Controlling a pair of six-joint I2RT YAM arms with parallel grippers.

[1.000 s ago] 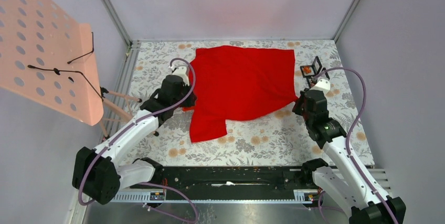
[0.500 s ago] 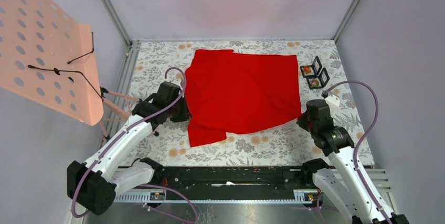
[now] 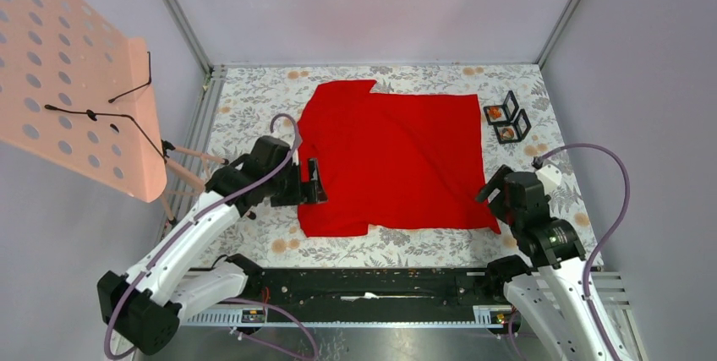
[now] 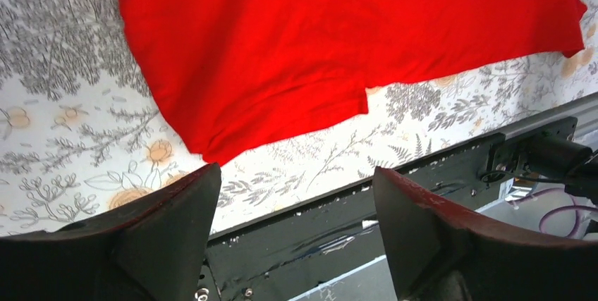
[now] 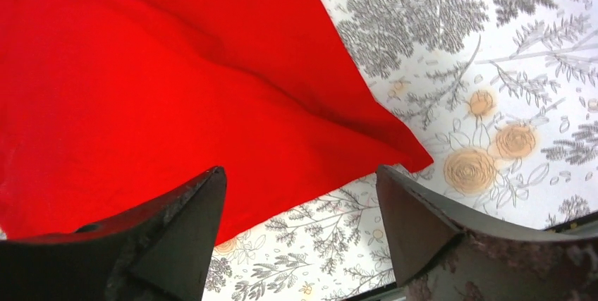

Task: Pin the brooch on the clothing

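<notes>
The red shirt lies spread nearly flat at the centre of the floral tablecloth. In the top view, its outline is roughly square, with a notch in the edge at 11 o'clock and a short step in the near hem at 7 o'clock. In the left wrist view, that stepped hem lies on the cloth with no fold standing up. Note the left gripper at 8 o'clock of the shirt, over its left edge. Its fingers stand wide apart with nothing between them. Note the right gripper at 4 o'clock, at the shirt's near right corner. Its jaws are likewise spread and hold nothing, and the corner lies flat on the tablecloth below them. At 2 o'clock of the shirt, just beside its right edge but apart from it, two small black-framed cases sit side by side. Each shows a small orange item, too small to identify. Along the near edge, at 6 o'clock, a black rail runs between the arm bases. At 9 to 10 o'clock, off the table, a peach perforated panel carries black wire hooks.
</notes>
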